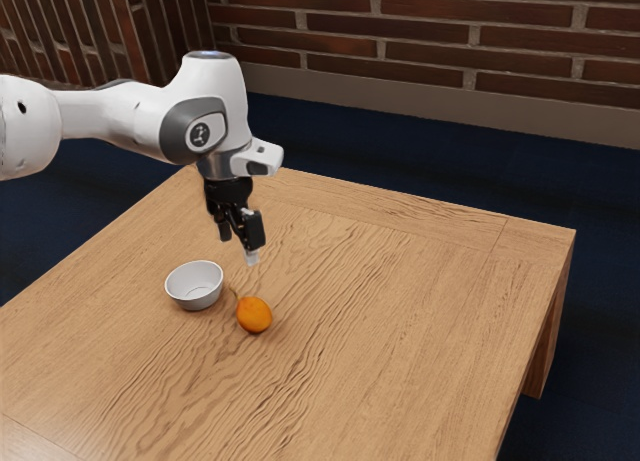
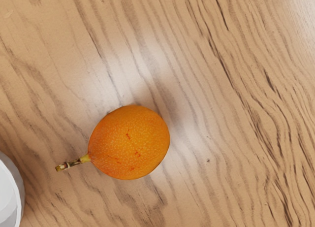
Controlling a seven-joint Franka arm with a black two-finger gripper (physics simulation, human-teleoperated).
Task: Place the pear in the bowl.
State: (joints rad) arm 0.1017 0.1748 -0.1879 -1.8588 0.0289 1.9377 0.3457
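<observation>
1. Exterior view: the pear [image 1: 254, 315], which I take to be the orange fruit, lies on the table [image 1: 400, 331], outside the bowl [image 1: 197, 302] and near it. The bowl stands upright on the exterior view's left of the pear, with nothing in it.
2. Exterior view: the gripper [image 1: 238, 246] hangs above the table, clear of both pear and bowl. Its jaws are apart, with a gap between them and nothing clamped.
3. Exterior view: of the task itself, nothing is done. The pear is neither gripped nor lifted; at most, the arm [image 1: 110, 116] is placed for an approach. Lowering, closing, lifting, carrying across and releasing are all left, by my judgement.
4. Wrist view: the pear rests on bare wood under the hand, its stem [image 2: 71, 164] pointing roughly toward the bowl, part of whose wall is in sight. Pear and bowl are apart, so the carry should be short.
5. Wrist view: the step in hand looks like lining up over the pear. The next move calls for centring on its round body, then going down. A grip off centre could roll it, and the stem could get in the way.
</observation>
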